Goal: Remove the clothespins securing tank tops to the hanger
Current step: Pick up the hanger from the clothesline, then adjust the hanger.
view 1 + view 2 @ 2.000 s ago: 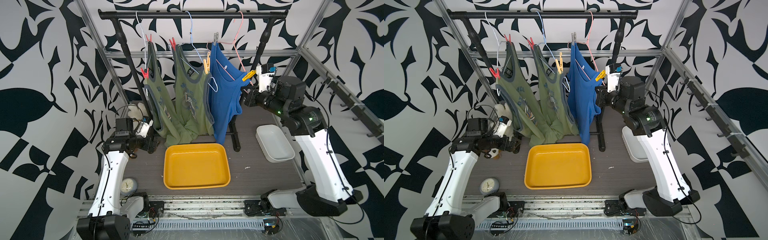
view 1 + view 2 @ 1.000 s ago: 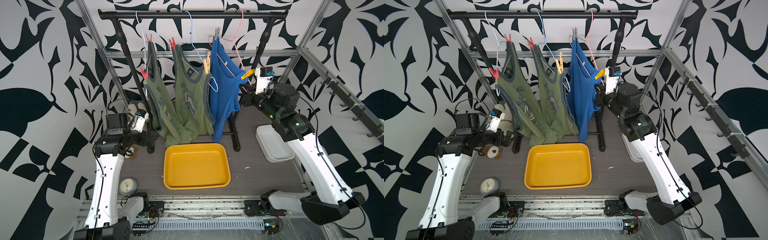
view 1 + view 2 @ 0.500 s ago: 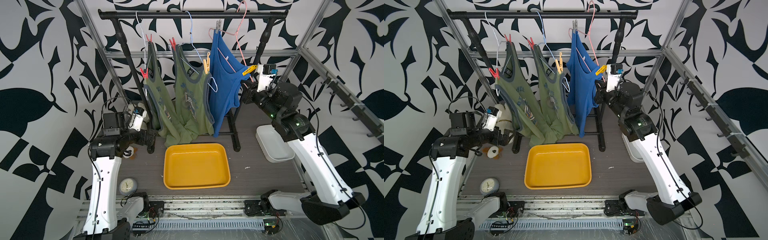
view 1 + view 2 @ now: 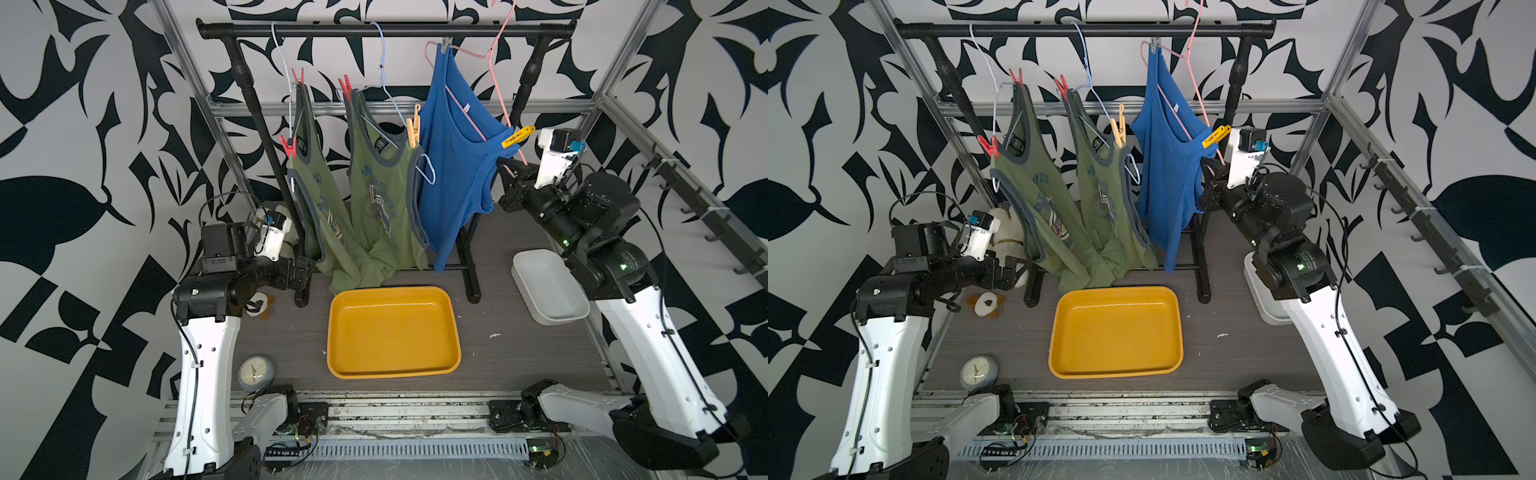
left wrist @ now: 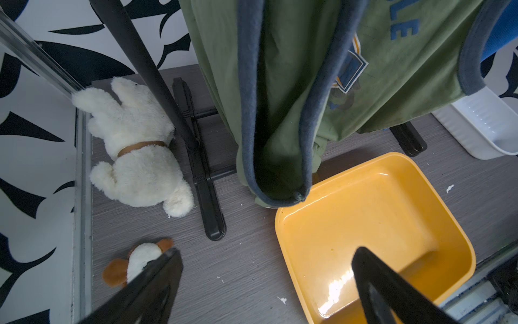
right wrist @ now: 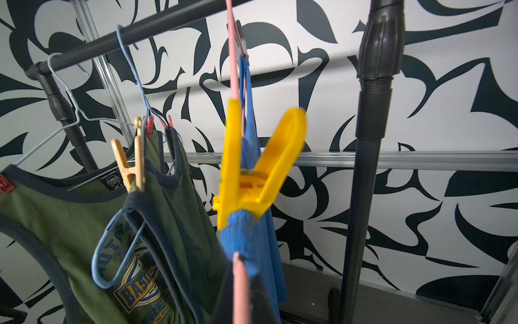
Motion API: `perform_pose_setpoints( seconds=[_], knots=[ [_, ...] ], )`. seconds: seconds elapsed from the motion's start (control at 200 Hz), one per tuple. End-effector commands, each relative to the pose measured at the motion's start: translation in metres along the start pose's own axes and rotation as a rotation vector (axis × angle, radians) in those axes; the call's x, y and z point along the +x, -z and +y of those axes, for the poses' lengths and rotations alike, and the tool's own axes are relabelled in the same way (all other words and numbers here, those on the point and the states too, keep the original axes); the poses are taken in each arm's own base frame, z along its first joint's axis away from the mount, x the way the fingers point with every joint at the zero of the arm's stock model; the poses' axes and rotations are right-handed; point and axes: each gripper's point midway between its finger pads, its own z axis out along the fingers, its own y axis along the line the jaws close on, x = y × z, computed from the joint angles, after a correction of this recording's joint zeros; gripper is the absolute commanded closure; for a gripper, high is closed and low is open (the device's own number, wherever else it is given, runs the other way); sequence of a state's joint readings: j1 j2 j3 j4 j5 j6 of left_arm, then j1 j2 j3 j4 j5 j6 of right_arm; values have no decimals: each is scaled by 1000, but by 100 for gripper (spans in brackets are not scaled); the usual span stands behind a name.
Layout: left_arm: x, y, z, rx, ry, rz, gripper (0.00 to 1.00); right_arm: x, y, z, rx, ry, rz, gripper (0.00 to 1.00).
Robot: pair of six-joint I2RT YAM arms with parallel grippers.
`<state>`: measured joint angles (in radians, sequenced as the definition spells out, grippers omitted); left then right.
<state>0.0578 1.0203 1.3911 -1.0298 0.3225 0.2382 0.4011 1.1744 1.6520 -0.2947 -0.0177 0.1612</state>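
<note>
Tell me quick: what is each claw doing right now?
Left claw: open, holding nothing.
Right claw: closed on the pink hanger.

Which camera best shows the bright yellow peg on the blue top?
The right wrist view: the yellow clothespin is large and central, clamped on the blue tank top strap and pink hanger. In both top views it is small. The left wrist view misses it.

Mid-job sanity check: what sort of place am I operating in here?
Probably a lab test cell, not a home: patterned backdrop walls on an aluminium frame, a garment rack with tank tops standing on a tabletop.
</note>
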Motion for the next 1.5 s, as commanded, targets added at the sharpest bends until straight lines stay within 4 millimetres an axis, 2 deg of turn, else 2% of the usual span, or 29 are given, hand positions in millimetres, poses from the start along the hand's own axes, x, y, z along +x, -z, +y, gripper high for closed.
perform_pose_setpoints(
  seconds=[0.0,0.245,0.93,1.14,1.35,1.495],
  knots=[
    [-8,7,-6,22,4,-28,1,-37,21,9,-29,20,-115,100],
    [-13,11,-8,26,-2,-47,1,-39,46,12,-37,28,-99,100],
    [-15,9,-6,19,-3,-62,1,-78,112,21,-60,47,-196,100],
    [-15,7,-5,19,3,-58,1,-84,122,19,-54,50,-264,100],
    [-15,7,-4,10,3,-59,1,-85,122,19,-59,58,-312,100],
    [-15,7,-3,5,2,-59,1,-93,125,21,-70,64,-354,100]
  ],
)
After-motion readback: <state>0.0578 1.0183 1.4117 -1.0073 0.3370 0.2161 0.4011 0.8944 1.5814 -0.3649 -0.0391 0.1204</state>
